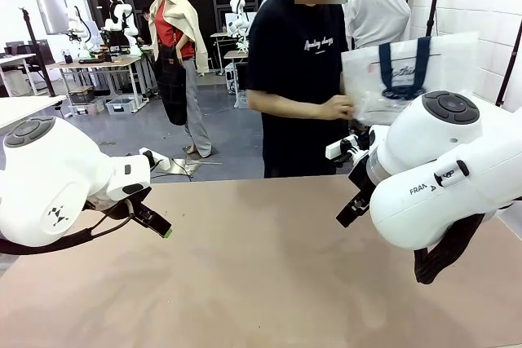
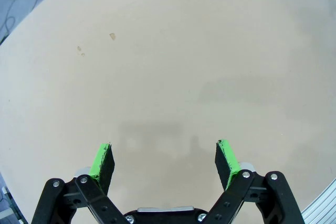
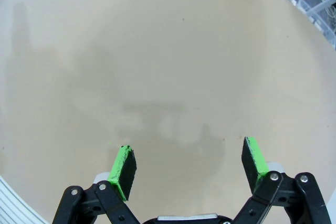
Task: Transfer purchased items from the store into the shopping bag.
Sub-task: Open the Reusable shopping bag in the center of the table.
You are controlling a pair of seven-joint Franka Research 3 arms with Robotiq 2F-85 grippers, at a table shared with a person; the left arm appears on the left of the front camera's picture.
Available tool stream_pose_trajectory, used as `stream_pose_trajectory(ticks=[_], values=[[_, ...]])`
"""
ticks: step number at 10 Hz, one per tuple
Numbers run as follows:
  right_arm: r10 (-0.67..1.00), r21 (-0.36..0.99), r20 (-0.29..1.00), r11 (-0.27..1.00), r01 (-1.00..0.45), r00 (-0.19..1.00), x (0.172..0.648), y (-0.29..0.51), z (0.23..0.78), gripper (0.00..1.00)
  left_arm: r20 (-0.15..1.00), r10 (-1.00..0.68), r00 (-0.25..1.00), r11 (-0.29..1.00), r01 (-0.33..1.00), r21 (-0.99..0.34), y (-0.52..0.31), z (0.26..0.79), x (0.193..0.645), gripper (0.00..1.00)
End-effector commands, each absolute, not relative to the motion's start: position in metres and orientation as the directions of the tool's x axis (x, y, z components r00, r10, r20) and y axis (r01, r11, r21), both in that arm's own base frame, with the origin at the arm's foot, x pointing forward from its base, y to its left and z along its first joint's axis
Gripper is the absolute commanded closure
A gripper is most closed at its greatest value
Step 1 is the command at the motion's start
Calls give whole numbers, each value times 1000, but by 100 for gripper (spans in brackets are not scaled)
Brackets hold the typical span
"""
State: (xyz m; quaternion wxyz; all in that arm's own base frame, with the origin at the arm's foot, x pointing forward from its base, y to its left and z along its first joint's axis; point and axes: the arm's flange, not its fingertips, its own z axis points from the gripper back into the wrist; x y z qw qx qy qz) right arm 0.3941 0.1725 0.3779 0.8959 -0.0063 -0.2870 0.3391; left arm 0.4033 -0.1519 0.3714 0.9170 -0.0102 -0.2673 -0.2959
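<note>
We judge the task to be at its very start. The shopping bag point(image 1: 408, 71) is not yet on the surface point(image 1: 261, 283). A person standing at the far side holds it up at chest height, far right, with one hand point(image 1: 336, 107) at its lower left corner. Its navy handles hang down over the translucent front. Something pale may lie inside near the bottom, but through the plastic we cannot tell whether that is an item or only a fold. The left arm point(image 1: 57, 185) hangs over the near left of the surface and the right arm point(image 1: 440, 177) over the near right. Both sets of jaws are spread wide with nothing between their green pads point(image 2: 101, 158), and only bare tan surface lies below them. By our reading, everything is left to do: the bag must be set within reach, then each purchase picked up and put inside.
</note>
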Motion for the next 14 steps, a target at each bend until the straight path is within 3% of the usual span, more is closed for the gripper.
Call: stream_pose_trajectory(ticks=[1,14], values=[[613,-207,511,768,-607,602,394,172,379,0,497,-535,683,826,546,139,-151,371,404,0],[613,-207,511,768,-607,602,394,172,379,0,497,-535,683,826,546,139,-151,371,404,0]])
